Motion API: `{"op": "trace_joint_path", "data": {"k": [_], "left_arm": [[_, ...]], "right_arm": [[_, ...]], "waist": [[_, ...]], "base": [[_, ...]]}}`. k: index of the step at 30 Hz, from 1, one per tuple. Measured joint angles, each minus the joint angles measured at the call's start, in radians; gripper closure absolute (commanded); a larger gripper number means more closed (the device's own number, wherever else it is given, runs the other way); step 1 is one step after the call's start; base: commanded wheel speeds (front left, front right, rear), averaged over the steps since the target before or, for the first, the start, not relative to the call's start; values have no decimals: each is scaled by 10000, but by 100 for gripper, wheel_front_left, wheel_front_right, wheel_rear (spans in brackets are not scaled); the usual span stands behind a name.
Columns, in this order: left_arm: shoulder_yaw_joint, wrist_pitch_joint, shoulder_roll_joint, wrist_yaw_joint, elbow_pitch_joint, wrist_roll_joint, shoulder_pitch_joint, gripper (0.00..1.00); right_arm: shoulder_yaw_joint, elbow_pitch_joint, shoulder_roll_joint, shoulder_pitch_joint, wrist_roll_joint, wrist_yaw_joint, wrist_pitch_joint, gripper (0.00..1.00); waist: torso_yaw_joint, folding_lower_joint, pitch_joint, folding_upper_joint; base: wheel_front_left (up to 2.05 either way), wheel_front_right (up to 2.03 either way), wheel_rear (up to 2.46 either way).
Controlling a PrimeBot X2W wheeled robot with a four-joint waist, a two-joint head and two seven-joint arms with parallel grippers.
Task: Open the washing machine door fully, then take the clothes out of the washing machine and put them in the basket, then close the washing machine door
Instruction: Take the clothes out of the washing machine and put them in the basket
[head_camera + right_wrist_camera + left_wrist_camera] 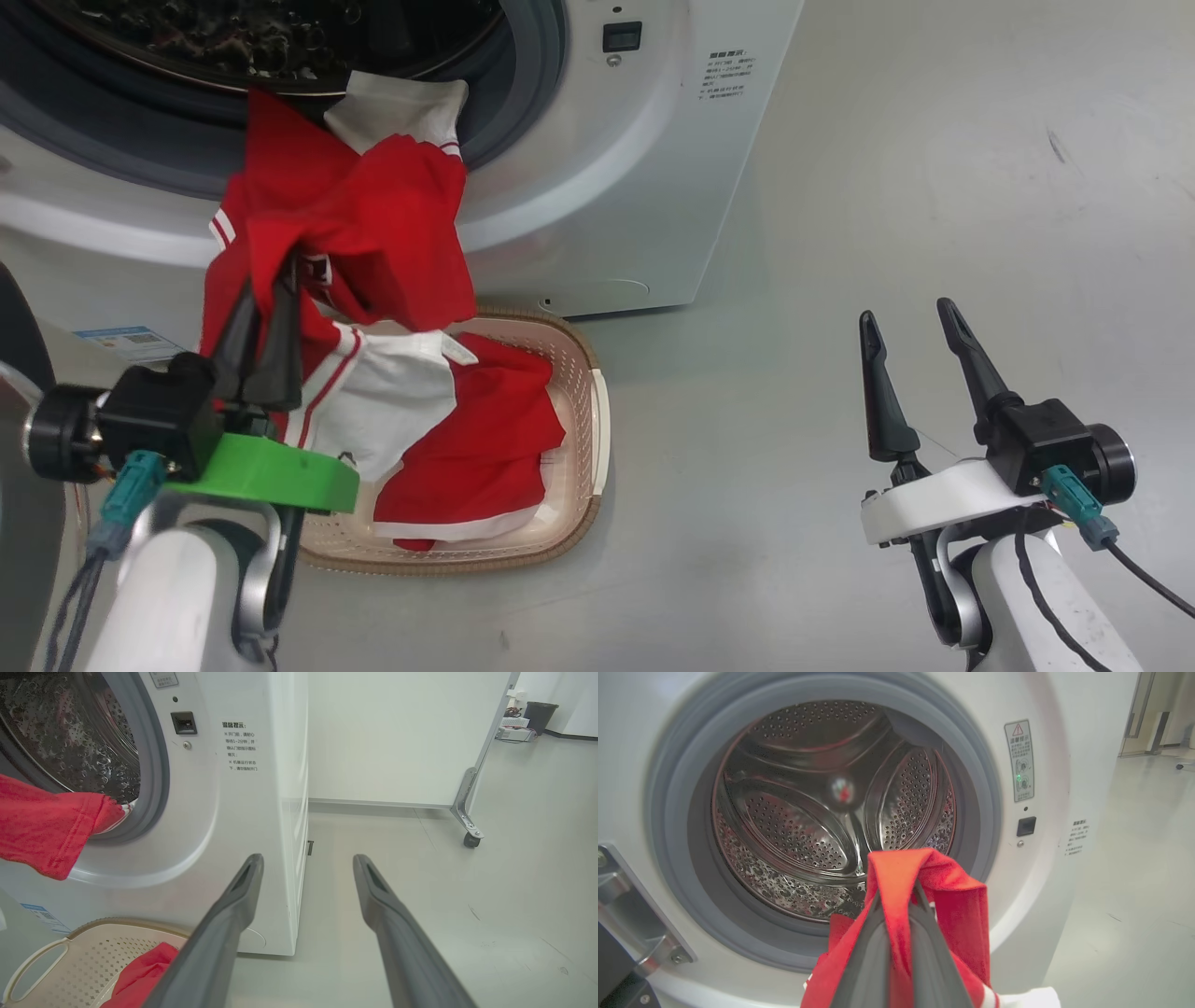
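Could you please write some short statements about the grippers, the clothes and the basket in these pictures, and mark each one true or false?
1. The left gripper is shut on a red garment. True.
2. The right gripper holds a garment. False: it is open and holds nothing.
3. The basket has nothing in it. False: red and white clothes lie in it.
4. The basket stands on the floor in front of the washing machine. True.

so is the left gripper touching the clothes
Touching. The left wrist view shows the left gripper shut on the clothes, red cloth pinched in its grip.
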Motion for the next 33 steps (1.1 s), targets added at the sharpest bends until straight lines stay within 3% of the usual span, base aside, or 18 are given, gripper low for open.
{"op": "trace_joint_path", "data": {"k": [12,33], "left_arm": [[-412,629,-669,-196,1960,-1041,698,100],[410,696,-581,-82,6995,-1358,-926,100]], "right_arm": [[142,-303,6,35,-10,-19,125,0],[418,-479,278,-323,10,25,186,0]], "waist": [[-126,0,394,0],[-1200,1,1303,0]], "base": [[0,0,0],[0,0,0]]}}
